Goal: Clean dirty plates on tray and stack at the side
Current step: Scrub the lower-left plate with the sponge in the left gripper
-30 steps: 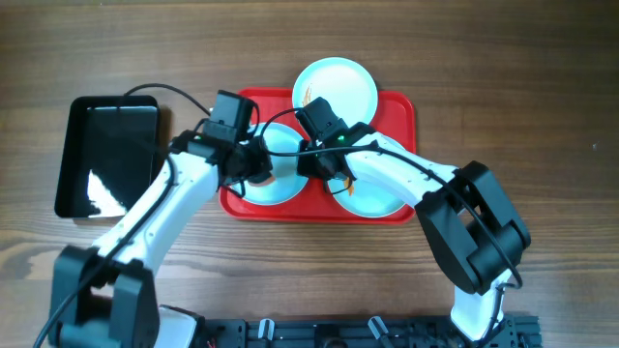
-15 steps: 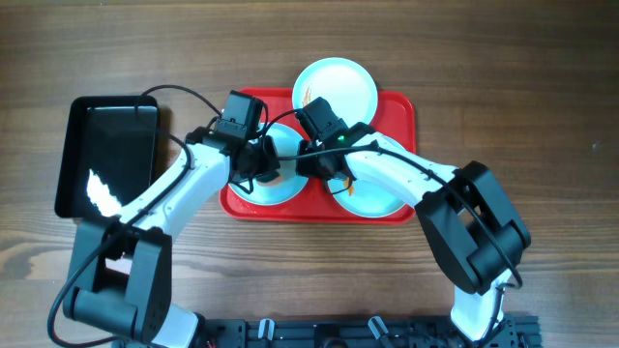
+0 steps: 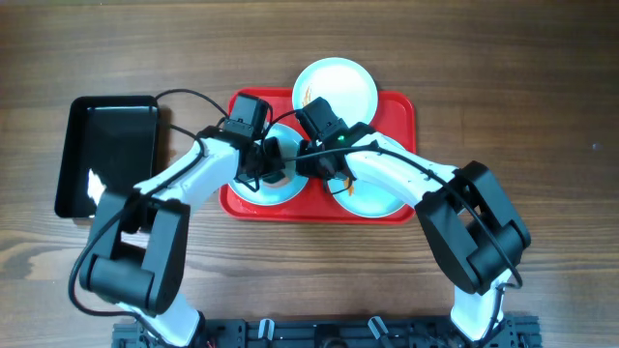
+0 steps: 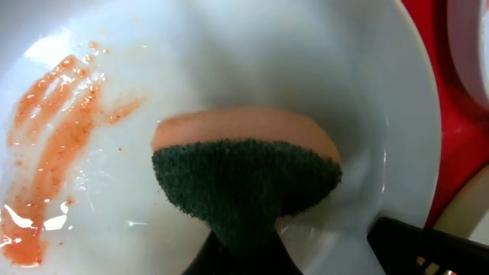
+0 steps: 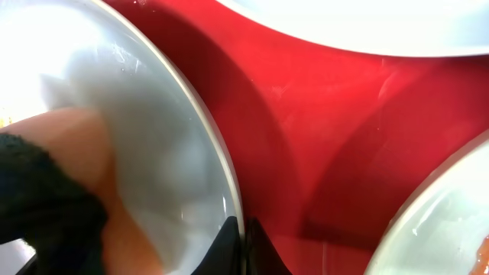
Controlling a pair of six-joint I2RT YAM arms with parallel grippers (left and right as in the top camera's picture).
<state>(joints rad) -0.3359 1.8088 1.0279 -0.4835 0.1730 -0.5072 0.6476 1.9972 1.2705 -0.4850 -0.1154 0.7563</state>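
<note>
No writing, label, brand mark or number was legible in any view. The large red plastic rectangular tray [image 3: 401, 121], the pale mint-blue round plates [image 3: 340, 85] and the smaller black glossy rectangular tray [image 3: 116, 145] all showed plain, unmarked surfaces.

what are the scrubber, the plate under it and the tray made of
The scrubber looks like soft orange foam with a coarse, fibrous dark green scouring face. The plate is smooth, glossy, with highlights: glazed ceramic or melamine, cannot tell which. The tray is shiny red, likely moulded plastic.
</note>
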